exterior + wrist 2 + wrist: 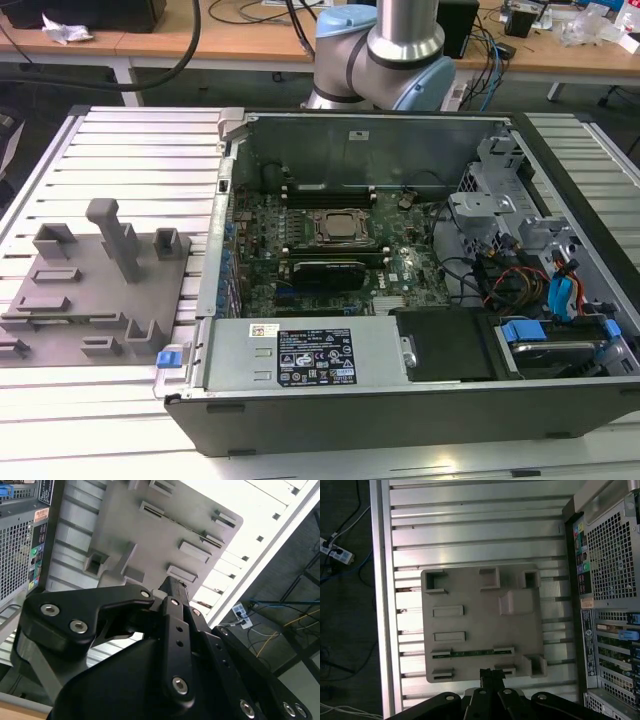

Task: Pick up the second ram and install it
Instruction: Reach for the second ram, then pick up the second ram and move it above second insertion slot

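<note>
matte black gripper [492, 674], jaws pressed together empty, hangs high above the thin green second ram stick [472, 653] lying in a slot of the flat grey tray [95, 288] at the exterior view's left.

The black gripper [172, 586] takes up the foreground, bolts visible along its links, fingers drawn together with nothing seen between them. Beyond its tip lies a grey tray [150, 535] with raised slots and blocks, resting on a slatted metal table [250, 540]. Beside the tray stands a case [20, 545] with a perforated rear panel; past the table edge, a power strip [239, 611] and cables lie on the floor.
</note>
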`<state>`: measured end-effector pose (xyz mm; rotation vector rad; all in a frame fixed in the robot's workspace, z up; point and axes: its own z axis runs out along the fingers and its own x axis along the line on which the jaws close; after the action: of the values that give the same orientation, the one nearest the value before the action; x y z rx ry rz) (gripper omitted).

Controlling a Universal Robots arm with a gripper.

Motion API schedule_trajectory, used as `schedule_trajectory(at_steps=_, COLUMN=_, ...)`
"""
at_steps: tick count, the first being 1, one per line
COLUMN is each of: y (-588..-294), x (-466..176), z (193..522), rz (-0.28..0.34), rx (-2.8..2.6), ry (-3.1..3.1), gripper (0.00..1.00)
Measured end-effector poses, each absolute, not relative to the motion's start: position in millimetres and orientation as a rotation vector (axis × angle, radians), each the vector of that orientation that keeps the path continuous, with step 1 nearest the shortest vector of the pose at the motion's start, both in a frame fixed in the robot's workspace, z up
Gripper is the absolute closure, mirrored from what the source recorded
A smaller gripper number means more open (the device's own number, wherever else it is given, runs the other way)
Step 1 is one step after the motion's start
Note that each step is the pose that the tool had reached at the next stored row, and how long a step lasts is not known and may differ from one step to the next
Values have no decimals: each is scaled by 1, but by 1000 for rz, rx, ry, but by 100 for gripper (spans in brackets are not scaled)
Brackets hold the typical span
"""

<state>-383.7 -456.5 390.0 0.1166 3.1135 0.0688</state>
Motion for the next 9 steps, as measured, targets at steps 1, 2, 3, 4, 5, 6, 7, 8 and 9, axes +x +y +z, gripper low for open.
schedule_trajectory(at_steps=1, y=-456, x=-384, z=390, rz=69, rx=117, ry=3114, gripper=89)
schedule_trajectory(at_steps=2, y=-457, x=-384, z=390, rz=69, rx=117, ry=3114, gripper=89)
schedule_trajectory(at_steps=3, y=-457, x=-384, z=390, rz=69, rx=117, ry=3114, gripper=89)
schedule_trajectory(at_steps=4, y=-457, x=-384, z=390, rz=69, rx=117, ry=3114, gripper=89)
schedule_trajectory(at_steps=5, y=-457, x=-384, z=390, rz=69, rx=117, ry=3114, gripper=89)
schedule_trajectory(at_steps=6, y=-457, x=-384, z=390, rz=69, rx=110, ry=3114, gripper=89)
schedule_trajectory(at_steps=7, y=-457, x=-384, z=390, rz=69, rx=97, ry=3115, gripper=89)
schedule_trajectory(at_steps=8, y=-457, x=-384, z=390, rz=69, rx=86, ry=3115, gripper=89)
schedule_trajectory(at_steps=9, y=-457, x=-384, z=390, rz=69, rx=68, ry=3116, gripper=89)
